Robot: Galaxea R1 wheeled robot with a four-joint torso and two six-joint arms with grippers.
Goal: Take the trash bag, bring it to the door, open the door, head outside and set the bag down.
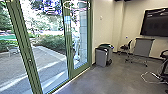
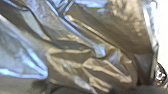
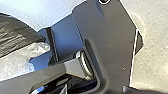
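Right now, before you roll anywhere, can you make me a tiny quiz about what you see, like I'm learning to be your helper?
1. What is on the wall?
A) a black screen
B) a bookshelf
C) a red flag

2. True or false: the gray bin stands indoors.

3. Fill in the blank: in the left wrist view, the plastic of the trash bag looks ____, not smooth.

Key: 1. A; 2. true; 3. wrinkled

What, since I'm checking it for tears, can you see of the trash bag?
The trash bag looks like thin, glossy plastic, brownish grey with blue-white highlights, bunched into creases and folds in the left wrist view. I can't make out a tear there. Dark crinkled film, probably the same bag, lies beside whitish, see-through film in the right wrist view. Its full shape, contents and what holds it can't be told.
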